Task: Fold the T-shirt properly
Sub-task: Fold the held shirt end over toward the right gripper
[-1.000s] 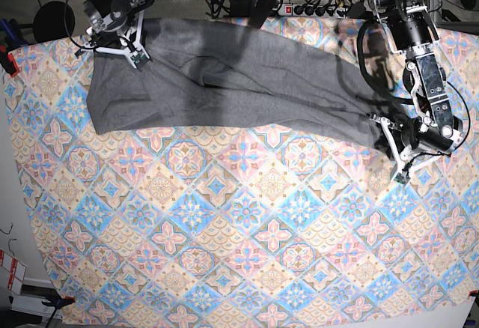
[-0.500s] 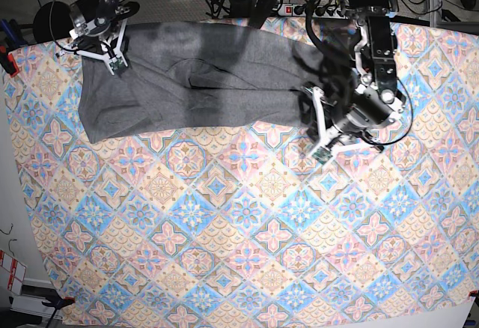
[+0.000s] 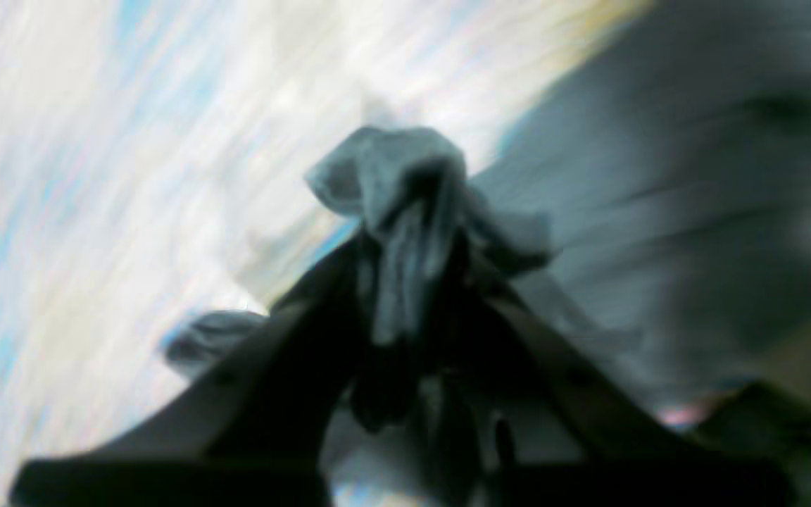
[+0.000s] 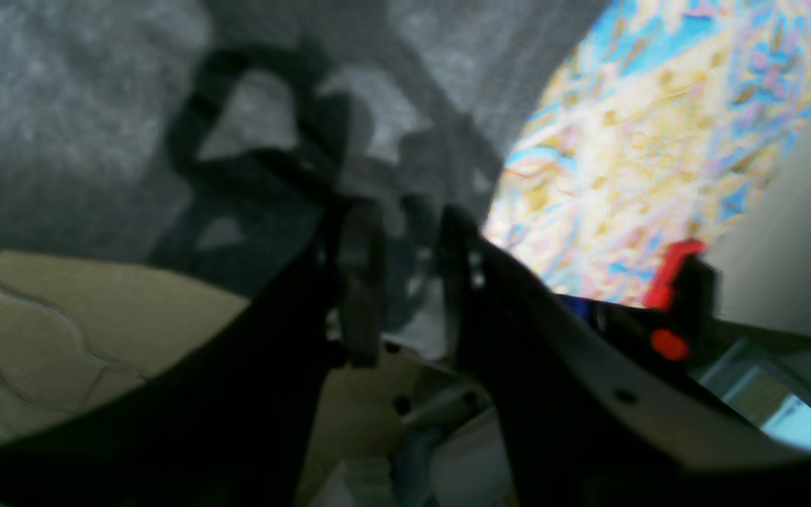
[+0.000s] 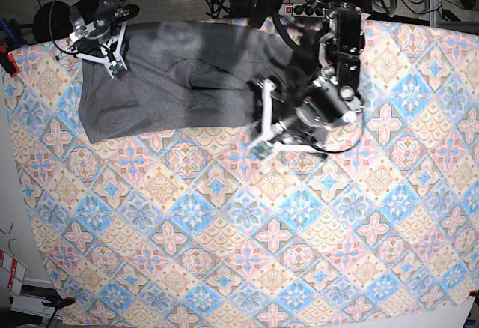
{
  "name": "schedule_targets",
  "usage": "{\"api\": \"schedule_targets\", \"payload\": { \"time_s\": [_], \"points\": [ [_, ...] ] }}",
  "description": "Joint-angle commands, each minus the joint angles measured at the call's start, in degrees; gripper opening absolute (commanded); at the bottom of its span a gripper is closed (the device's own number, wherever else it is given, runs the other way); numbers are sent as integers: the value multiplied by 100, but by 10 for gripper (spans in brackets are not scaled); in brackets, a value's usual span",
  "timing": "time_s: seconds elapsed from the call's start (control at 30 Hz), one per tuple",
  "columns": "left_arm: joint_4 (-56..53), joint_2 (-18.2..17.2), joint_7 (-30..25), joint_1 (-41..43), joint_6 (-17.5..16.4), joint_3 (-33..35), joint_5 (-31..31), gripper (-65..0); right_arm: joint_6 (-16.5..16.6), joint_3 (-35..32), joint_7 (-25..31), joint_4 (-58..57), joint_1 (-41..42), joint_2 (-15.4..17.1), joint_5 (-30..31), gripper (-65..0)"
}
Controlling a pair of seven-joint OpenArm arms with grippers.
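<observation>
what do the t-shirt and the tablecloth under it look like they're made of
T-shirt: looks like soft knit cotton, matte heather grey; it wrinkles loosely and bunches into folds between the left gripper's jaws. Tablecloth: flat sheet printed with colourful tiles; it lies smooth, but fabric or coated vinyl cannot be told.

T-shirt (image 5: 187, 81): matt grey knit cloth | tablecloth (image 5: 224, 231): smooth patterned cloth | fingers (image 4: 360, 282): matt black plastic

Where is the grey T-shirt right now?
In the base view the T-shirt lies along the far edge of the patterned tablecloth, toward the upper left, stretched between the right gripper at its corner and the left gripper pinching its other end.
</observation>
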Motion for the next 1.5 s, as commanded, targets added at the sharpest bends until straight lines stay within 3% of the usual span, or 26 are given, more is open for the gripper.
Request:
{"api": "schedule_targets", "payload": {
  "time_s": [0.0,0.17,0.3,0.63,1.07,1.27,1.47],
  "points": [
    [93,54,-44,-16,5,203,-1,-630,-34,8,22,59,-9,30,-42,-508],
    [84,256,-44,46,5,924,-1,-629,-34,8,22,24,-9,30,-42,-508],
    [49,318,-44,2,5,1030,-10,-628,-34,43,22,24,-9,30,-42,-508],
    [-1340,335,-44,-1106,5,2032,-54,-628,-34,17,22,-11,-9,30,-42,-508],
    [-1876,484,-44,-1607,5,2832,-19,-623,-34,25,-13,-11,-18,30,-42,-508],
    [-1964,484,-44,-1642,5,2893,-10,-499,-34,17,-13,-20,-27,30,-42,-508],
    [-1982,484,-44,-1845,5,3421,-45,-382,-34,17,-22,-20,-36,30,-42,-505]
  ]
}}
